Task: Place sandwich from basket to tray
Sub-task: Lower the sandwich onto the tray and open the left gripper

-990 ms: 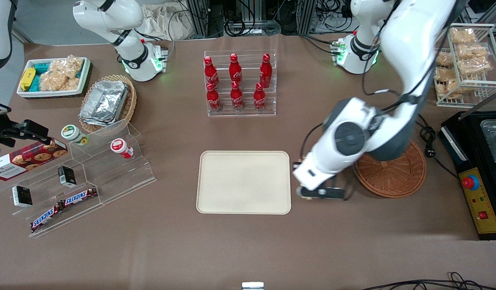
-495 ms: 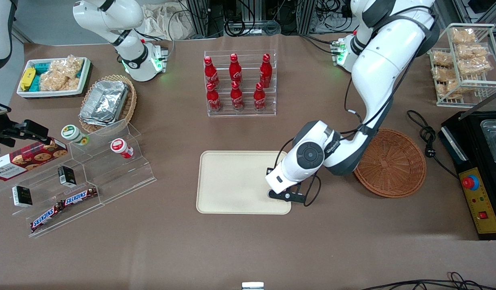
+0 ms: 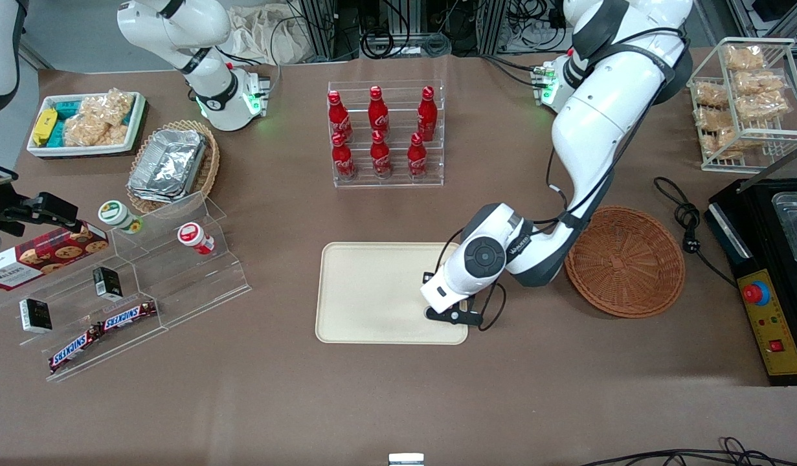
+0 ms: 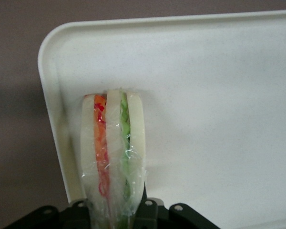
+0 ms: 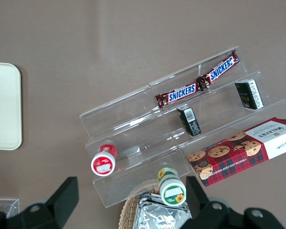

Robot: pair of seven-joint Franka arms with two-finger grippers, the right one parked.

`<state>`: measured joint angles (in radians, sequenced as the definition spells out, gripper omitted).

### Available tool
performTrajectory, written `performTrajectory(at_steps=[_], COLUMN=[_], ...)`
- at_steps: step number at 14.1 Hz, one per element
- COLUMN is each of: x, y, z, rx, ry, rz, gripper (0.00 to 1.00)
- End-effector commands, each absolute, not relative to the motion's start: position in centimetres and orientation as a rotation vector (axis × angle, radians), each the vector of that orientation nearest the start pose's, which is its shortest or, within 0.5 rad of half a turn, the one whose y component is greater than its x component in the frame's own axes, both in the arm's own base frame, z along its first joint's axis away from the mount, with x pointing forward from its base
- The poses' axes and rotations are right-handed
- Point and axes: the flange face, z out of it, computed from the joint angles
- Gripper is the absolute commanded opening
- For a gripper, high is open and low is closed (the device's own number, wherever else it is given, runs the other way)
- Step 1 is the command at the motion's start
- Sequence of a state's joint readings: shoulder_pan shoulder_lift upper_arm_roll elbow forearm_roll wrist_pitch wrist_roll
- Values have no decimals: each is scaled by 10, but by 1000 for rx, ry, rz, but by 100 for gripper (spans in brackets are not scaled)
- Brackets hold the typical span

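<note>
The sandwich [image 4: 113,152], a clear-wrapped wedge with orange-red and green filling stripes, is held on edge between the fingers of my left gripper [image 4: 115,210], which is shut on it. It hangs low over the cream tray [image 4: 205,95], near the rounded corner closest to the basket and the front camera. I cannot tell whether it touches the tray. In the front view the gripper [image 3: 447,314] sits over that part of the tray [image 3: 372,291], and the wrist hides the sandwich. The reddish-brown wicker basket [image 3: 625,262] stands beside the tray with nothing in it.
A rack of red bottles [image 3: 385,133] stands farther from the front camera than the tray. An acrylic stepped shelf with snacks [image 3: 139,285] lies toward the parked arm's end. A black machine [image 3: 770,278] and a cable [image 3: 680,207] lie past the basket at the working arm's end.
The left arm has swung from beside the basket over to the tray, carrying the sandwich, and has come down lower. The basket now shows whole and empty.
</note>
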<state>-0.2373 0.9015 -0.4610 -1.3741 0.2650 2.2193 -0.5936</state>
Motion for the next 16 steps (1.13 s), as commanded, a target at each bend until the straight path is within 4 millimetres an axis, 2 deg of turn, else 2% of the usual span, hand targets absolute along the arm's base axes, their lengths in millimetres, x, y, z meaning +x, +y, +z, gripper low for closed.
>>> performTrajectory(at_steps=[1, 5, 7, 11, 12, 14, 16], x=[618, 631, 648, 671, 668, 673, 670], y=[-409, -388, -350, -270, -248, -196, -157], z=[237, 321, 362, 420, 437, 451, 476], rx=[-3237, -3158, -3149, -3126, -3100, -3074, -3057], ry=[111, 71, -20, -173, -165, -76, -8], rz=[46, 79, 60, 12, 28, 99, 121], gripper=[99, 99, 99, 99, 99, 99, 99])
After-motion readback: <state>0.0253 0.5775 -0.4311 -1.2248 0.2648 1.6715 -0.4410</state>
